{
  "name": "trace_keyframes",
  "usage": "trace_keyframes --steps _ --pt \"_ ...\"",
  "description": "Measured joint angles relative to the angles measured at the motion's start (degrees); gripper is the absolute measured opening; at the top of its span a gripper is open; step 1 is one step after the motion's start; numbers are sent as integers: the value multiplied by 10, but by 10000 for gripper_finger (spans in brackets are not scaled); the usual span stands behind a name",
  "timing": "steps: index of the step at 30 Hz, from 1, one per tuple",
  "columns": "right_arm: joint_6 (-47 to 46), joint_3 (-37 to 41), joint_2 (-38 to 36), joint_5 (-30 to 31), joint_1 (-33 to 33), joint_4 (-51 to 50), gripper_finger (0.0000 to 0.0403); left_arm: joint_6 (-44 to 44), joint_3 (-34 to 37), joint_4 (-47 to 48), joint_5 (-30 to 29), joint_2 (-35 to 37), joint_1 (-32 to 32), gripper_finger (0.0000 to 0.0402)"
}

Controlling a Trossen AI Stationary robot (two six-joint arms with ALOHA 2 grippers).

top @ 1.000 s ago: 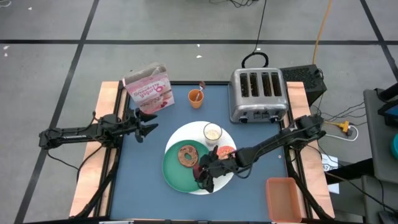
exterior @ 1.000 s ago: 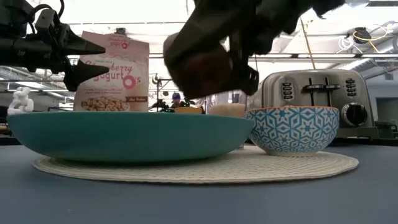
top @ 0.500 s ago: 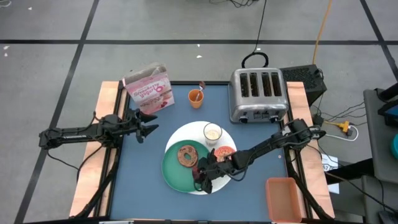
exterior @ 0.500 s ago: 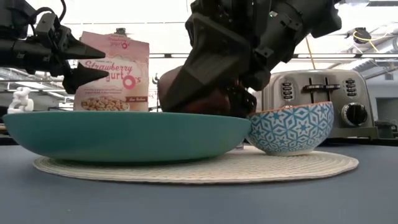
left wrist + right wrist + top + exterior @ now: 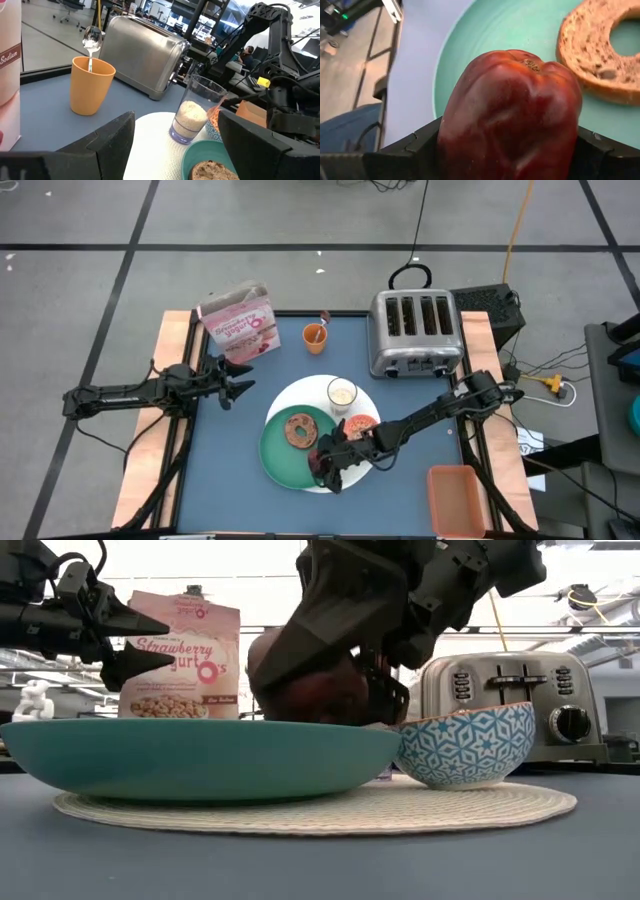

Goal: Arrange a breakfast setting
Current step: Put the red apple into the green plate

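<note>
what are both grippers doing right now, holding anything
Left gripper: open, empty, by the cereal box.
Right gripper: closed on the dark red fruit, over the green plate.

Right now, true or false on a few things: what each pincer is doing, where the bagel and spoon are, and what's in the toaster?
1. The right pincer grips a dark red apple over the green plate. True.
2. The bagel sits in the toaster. False: it lies on the green plate; the toaster slots look empty.
3. The spoon stands in the orange cup. True.
4. The left pincer holds the cereal box. False: it hovers open beside the box, holding nothing.
5. The glass stands on the white placemat. True.
</note>
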State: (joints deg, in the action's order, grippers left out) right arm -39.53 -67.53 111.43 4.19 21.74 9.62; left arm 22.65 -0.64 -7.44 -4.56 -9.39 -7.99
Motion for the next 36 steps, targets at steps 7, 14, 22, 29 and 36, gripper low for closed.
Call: trace_keyframes --steps 7,14,22,29,36 --pt "19 0 -3 -4 0 52 286 1 0 0 0 0 0 287" --pt "59 0 -3 -14 0 61 286 1 0 0 0 0 0 287" --pt "78 0 -2 21 0 -11 286 1 0 -1 0 0 0 287" --pt "91 0 -2 35 0 -12 286 1 0 -1 0 0 0 287" --pt "92 0 -2 33 0 -12 286 1 0 -1 0 0 0 287"
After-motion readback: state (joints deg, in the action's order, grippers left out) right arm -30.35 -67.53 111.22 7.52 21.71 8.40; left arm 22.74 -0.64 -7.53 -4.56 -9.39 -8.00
